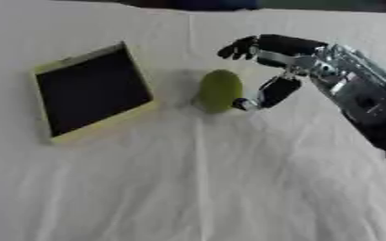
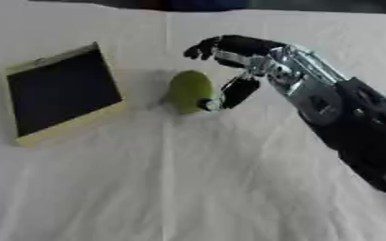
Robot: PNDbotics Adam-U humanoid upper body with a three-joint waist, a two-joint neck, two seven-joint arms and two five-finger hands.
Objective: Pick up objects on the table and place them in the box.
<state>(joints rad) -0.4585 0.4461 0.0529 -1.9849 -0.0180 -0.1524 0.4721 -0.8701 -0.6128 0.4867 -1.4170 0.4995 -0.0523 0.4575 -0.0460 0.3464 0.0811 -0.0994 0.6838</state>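
A table draped in a wrinkled white cloth (image 1: 188,188) fills nearly the whole view. Beyond its far edge runs a dark, indistinct strip (image 1: 229,4).

Head stereo pair, downward, overlapping tabletop (image 1: 188,188)

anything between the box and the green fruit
Nothing: only bare white cloth lies between the box and the green fruit, clearest in the left eye view. The right hand is on the fruit's other side.
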